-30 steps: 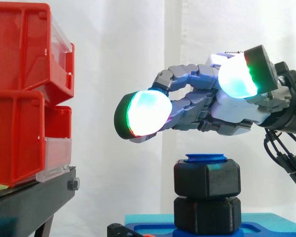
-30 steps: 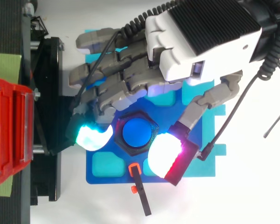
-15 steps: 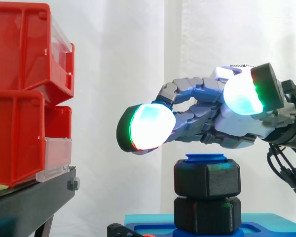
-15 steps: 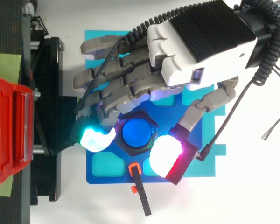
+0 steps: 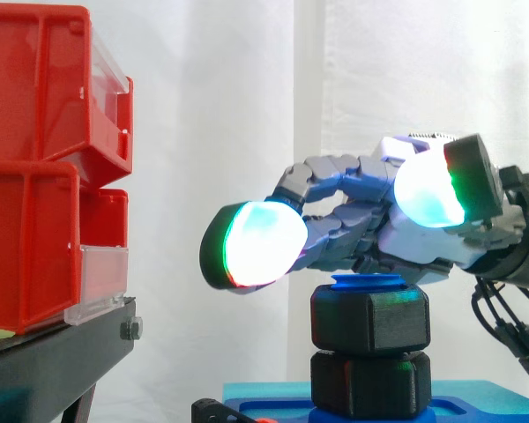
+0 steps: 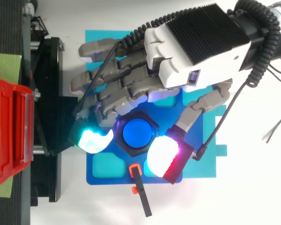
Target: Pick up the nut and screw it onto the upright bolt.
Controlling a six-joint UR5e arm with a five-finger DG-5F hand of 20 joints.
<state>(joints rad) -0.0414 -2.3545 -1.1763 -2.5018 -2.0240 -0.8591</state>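
Hand (image 6: 192, 51) sits just above bolt (image 6: 136, 134), fingers loosely spread, holding nothing. Nut (image 5: 370, 319) is threaded near the bolt top, blue base (image 6: 103, 164) below.

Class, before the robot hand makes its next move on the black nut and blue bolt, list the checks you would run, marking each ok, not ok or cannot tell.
1. Hand lined up with the black hexagonal plastic nut: ok, the top view shows it reaching over the nut.
2. Blue upright bolt standing straight: ok, seen in the side view.
3. Hand free of load: ok, fingers relaxed, holding nothing.
4. Nut gripped: not ok, the glowing fingertips sit above its flats, one on either side.
5. Nut's threads engaged on the bolt: cannot tell; it sits at the bolt's top, over a second black nut.
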